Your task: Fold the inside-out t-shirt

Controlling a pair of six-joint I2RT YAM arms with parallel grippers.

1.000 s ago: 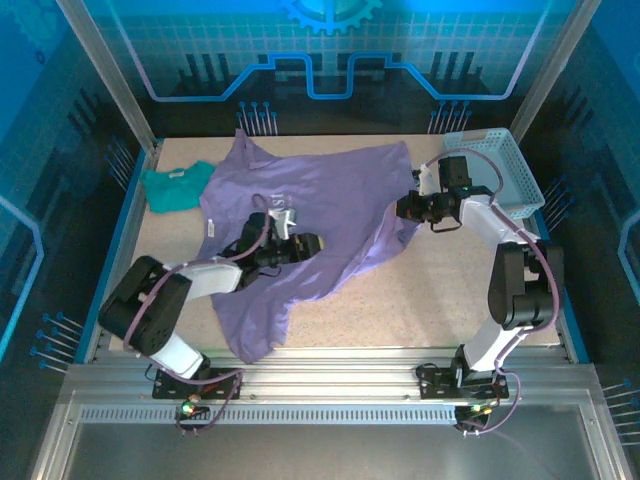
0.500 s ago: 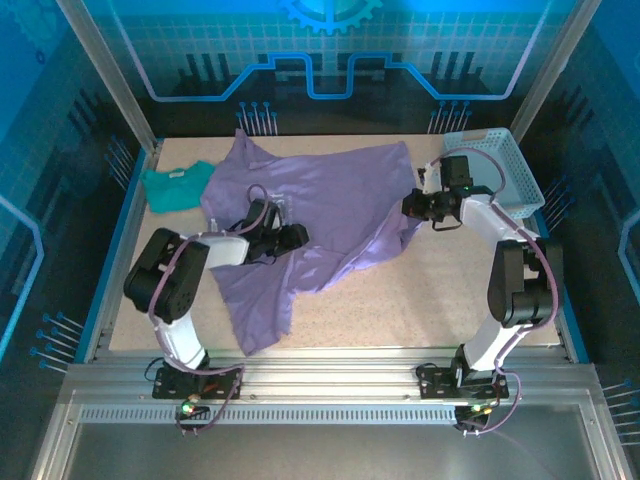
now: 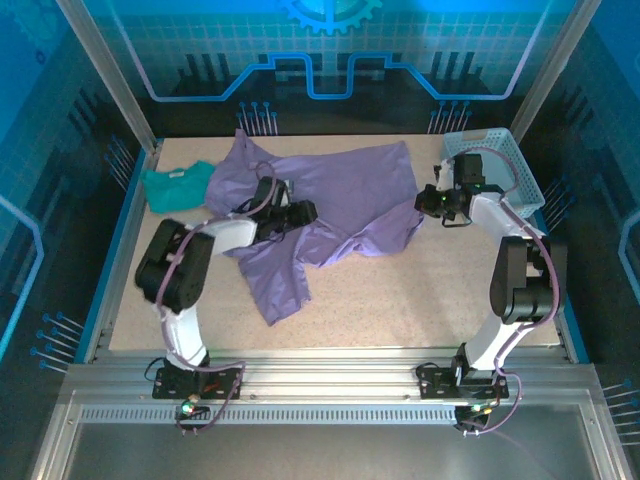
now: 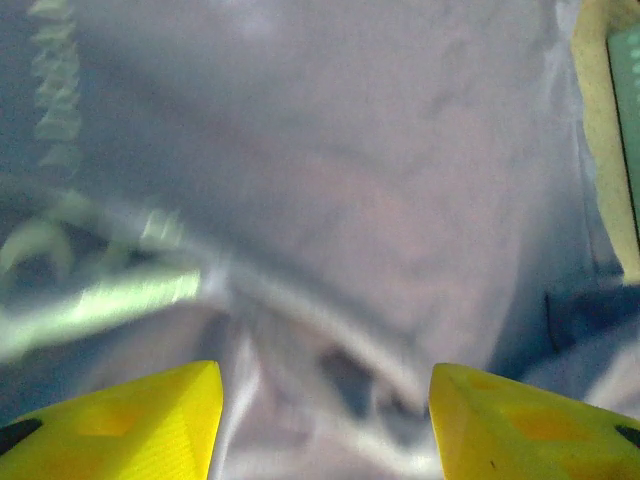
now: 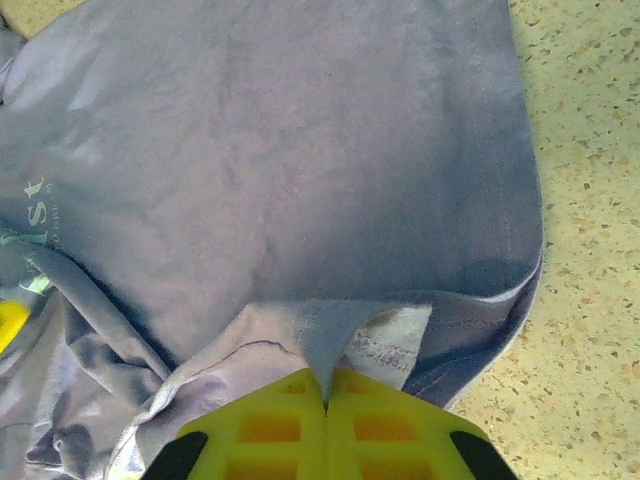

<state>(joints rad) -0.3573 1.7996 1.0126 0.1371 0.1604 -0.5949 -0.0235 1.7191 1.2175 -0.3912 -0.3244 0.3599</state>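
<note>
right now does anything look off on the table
Yes. The t-shirt lies bunched and twisted across the middle of the table, one end trailing toward the near edge, not spread flat. The right gripper is shut on a pinch of its hem, folding that edge over.

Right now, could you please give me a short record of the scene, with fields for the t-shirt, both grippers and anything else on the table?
t-shirt: purple, crumpled, not yet folded, lying across the far middle of the table
left gripper: open, fingers apart above the t-shirt's middle
right gripper: shut on a fold at the t-shirt's right edge
teal shirt: bunched at the far left, beside the t-shirt
basket: light blue, at the far right corner
</note>
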